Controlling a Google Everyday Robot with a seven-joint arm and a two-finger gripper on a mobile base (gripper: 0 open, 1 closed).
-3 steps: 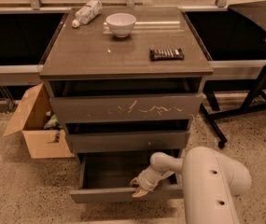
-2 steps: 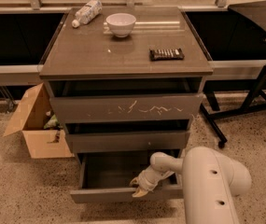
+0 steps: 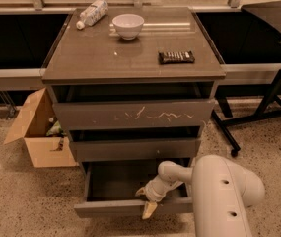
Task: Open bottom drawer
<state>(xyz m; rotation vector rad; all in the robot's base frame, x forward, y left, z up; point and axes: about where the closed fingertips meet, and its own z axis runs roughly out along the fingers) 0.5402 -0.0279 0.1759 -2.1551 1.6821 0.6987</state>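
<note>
A three-drawer desk (image 3: 130,65) fills the middle of the view. The bottom drawer (image 3: 108,209), its plain dark front lowest of the three, stands partly pulled out toward 6 o'clock, and its shallow dark inside shows.

My tool (image 3: 145,201) is at 6 o'clock, at the top edge of that front, right of its middle. One pale finger is inside the drawer and the other outside, and the tool is wide open around the front panel. My white arm (image 3: 219,196) comes in from 5 o'clock.

To do this well, I should pull straight toward 6 o'clock, level with the runners. My tool is off-centre, so any sideways drag could twist and jam the drawer. A slow, even pull suits a thin edge that could slip free.

A cardboard box (image 3: 34,132) sits at 9 o'clock, clear of the path.
</note>
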